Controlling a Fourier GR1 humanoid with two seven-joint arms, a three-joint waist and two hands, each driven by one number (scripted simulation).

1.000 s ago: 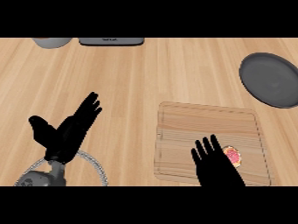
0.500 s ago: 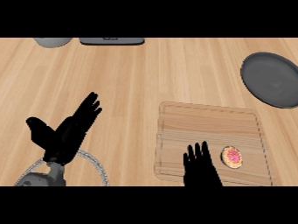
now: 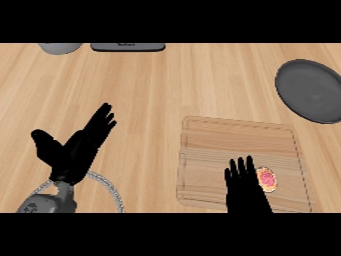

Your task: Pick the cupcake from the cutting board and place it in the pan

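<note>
A small cupcake (image 3: 267, 180) with pink frosting lies on the wooden cutting board (image 3: 239, 140), near its lower right corner. My right hand (image 3: 244, 186) comes up from the lower edge just left of the cupcake, fingers straight and open, close beside it. The dark round pan (image 3: 317, 91) sits at the far right of the counter, above the board. My left hand (image 3: 77, 147) rests open at the lower left, fingers pointing up and to the right, holding nothing.
A grey rounded object (image 3: 60, 47) and a dark flat device (image 3: 129, 47) sit at the counter's far edge, upper left. Bare wooden counter lies between the board and the pan.
My right hand has slid right toward the cupcake, now partly hiding its left edge. The left hand has stayed in place.
</note>
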